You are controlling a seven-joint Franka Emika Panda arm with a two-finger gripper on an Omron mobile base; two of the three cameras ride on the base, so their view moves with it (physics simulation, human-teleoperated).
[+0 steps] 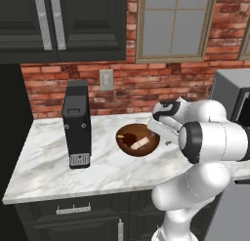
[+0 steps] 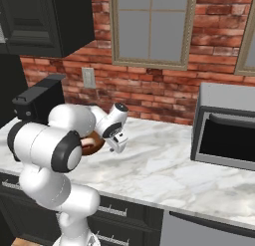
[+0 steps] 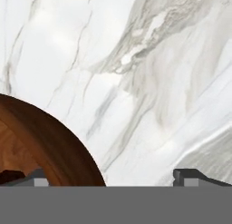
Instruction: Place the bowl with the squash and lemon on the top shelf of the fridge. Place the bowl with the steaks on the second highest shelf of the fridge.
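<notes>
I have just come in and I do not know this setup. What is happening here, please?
A white robot arm is working at a marble counter in a kitchen. Its gripper is open and holds nothing; it hovers over the rim of the brown wooden bowl with the steaks. The bowl rests on the counter beside a black coffee machine. A microwave stands further along the counter.

Light: even and bright, rendered, no glare
Shadows: soft, faint beside the coffee machine (image 1: 76,125) on the marble bench (image 1: 44,157)
Sharpness: base views crisp; hand view coarse, marble veins blurred close up
Dark areas: upper cabinets (image 1: 63,23) nearly black
</notes>
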